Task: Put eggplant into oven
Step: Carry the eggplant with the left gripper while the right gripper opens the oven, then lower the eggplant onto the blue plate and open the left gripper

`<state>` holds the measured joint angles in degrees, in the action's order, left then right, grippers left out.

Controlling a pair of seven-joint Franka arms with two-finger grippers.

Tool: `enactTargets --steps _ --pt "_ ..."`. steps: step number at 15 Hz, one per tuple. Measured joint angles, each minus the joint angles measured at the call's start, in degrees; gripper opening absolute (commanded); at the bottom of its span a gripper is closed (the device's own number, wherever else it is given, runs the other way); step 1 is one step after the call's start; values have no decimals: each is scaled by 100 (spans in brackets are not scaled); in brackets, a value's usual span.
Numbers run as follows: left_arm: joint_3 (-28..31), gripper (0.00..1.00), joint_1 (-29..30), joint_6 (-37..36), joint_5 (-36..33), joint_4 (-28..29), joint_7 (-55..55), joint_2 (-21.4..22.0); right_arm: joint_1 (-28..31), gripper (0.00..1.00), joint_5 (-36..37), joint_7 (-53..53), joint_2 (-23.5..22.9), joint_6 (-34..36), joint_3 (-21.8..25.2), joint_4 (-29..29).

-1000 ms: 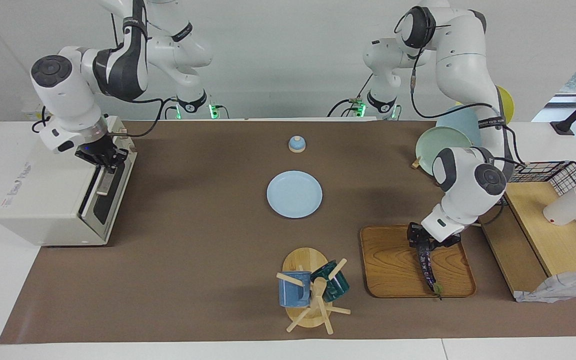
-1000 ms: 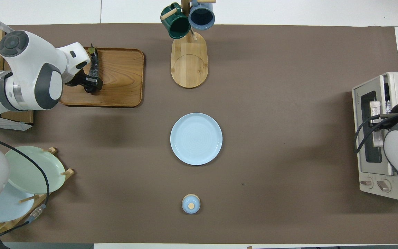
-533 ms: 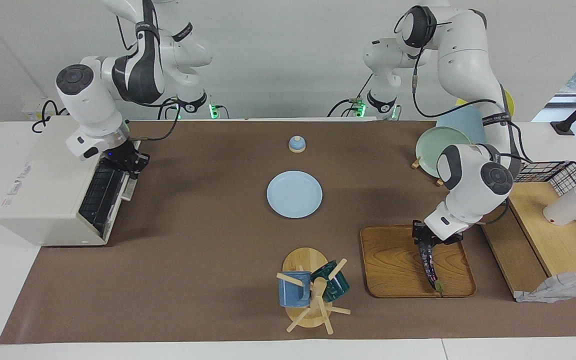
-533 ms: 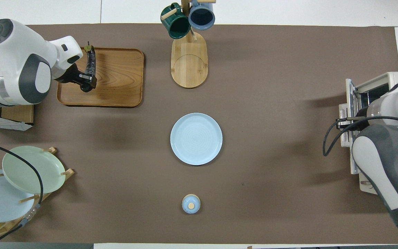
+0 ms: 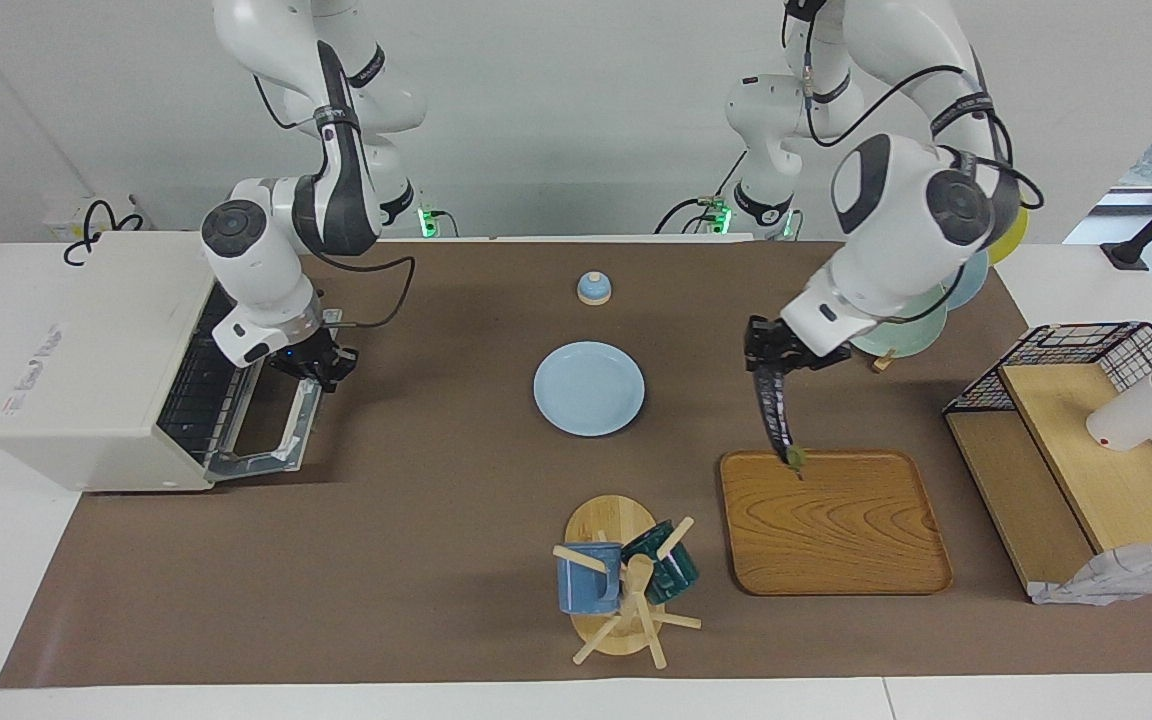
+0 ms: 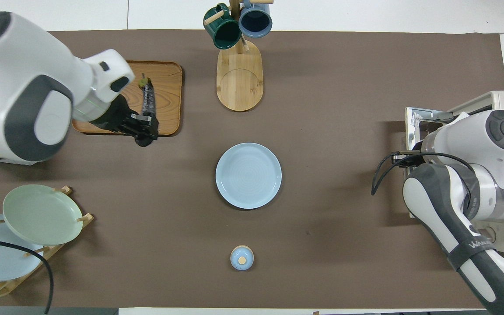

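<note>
Facing view has the left gripper [image 5: 768,362] up over the table with its jaws clamped on the thick end of the eggplant [image 5: 774,412], which dangles below them, stem tip over the wooden tray [image 5: 836,540]. Looks light but glossy, so probably slippery; I'd grab nearer the middle. Right gripper [image 5: 319,364] has jaws shut on the open oven [image 5: 101,375] door's handle.

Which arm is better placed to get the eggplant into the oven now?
The left. Its pincer is shut on the eggplant, lifted over the wooden tray. The right pincer is shut on the handle of the oven door, which is open.
</note>
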<state>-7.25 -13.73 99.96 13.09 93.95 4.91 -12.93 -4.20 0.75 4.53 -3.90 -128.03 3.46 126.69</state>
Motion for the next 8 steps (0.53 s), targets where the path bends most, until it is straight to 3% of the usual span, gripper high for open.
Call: enactTargets --steps 5,8 --pt "-26 0 -1424 1601 41 1050 1147 164 -2 0 -167 18 -269 -238 -4 29" --pt "-19 0 -1920 2531 42 1654 1383 170 -11 0 -197 68 -454 -407 -5 31"
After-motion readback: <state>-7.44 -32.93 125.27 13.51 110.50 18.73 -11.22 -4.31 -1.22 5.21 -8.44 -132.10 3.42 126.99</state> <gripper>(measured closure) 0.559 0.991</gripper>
